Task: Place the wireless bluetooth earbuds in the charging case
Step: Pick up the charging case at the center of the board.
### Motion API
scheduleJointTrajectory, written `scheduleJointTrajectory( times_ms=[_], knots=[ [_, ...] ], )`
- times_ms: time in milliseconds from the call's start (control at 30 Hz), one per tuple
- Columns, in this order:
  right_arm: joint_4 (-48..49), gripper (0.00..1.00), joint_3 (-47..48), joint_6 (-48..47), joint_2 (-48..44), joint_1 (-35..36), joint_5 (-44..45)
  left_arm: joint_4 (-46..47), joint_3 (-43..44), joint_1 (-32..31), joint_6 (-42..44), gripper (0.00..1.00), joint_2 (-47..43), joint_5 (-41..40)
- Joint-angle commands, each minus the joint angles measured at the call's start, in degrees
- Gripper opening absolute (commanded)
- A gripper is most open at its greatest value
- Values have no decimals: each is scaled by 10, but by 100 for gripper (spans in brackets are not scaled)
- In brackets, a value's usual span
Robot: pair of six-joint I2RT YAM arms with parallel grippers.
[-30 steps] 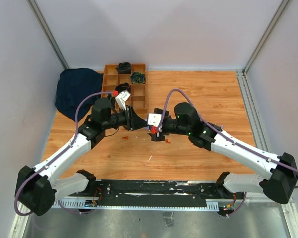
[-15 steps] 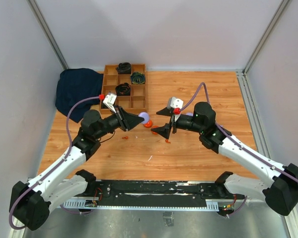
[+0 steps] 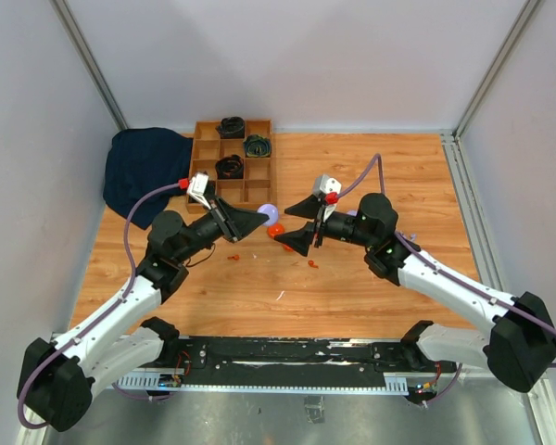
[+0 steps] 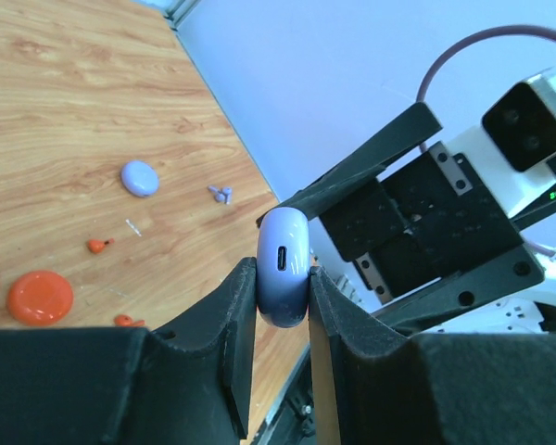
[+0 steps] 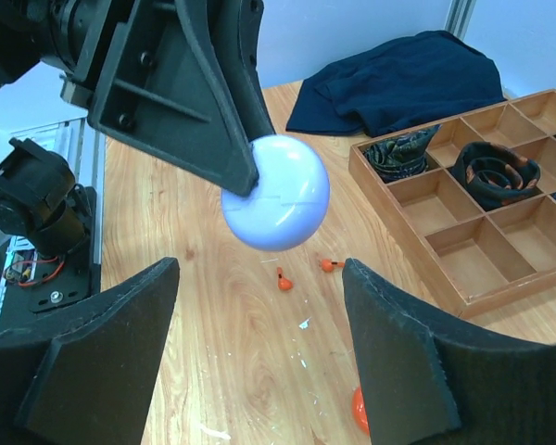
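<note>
Charging case [image 4: 283, 269] port [image 4: 282, 259]: left wrist view only

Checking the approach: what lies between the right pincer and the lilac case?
Nothing: the right wrist view shows a clear gap from the open right pincer to the lilac case.

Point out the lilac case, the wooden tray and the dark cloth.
lilac case [image 4: 284, 271]: left wrist view, its narrow edge, by the port.
wooden tray [image 3: 207, 148]: top view, an empty left compartment.
dark cloth [image 3: 134, 176]: top view, its middle.
</note>
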Motion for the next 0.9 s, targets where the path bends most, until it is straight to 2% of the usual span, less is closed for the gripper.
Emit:
scheduleJointTrajectory(
  times_ms=[0,167,300,433,567,633,767,867],
  knots=[
    [37,73,-14,-36,-6,-5,-1,39,-3,-2,-58,4,0,-17],
    [-21,77,-21,-184,-37,8,25,-11,14,-3,-110,2,26,-10],
    [-90,84,-8,-295,-47,32,55,-65,37,-2,-116,0,46,-6],
    [-131,85,4,-383,-43,48,68,-128,67,-2,-114,0,55,-16],
    [-72,86,-38,-517,-48,74,96,-188,99,-2,-118,0,67,-17],
    [-33,87,-51,-552,-46,85,121,-208,109,-2,-125,0,71,-15],
    [-19,73,-46,-613,-32,98,145,-219,109,-2,-170,0,74,-2],
    [53,69,-67,-619,-24,108,174,-195,93,-2,-213,0,73,16]
  ],
)
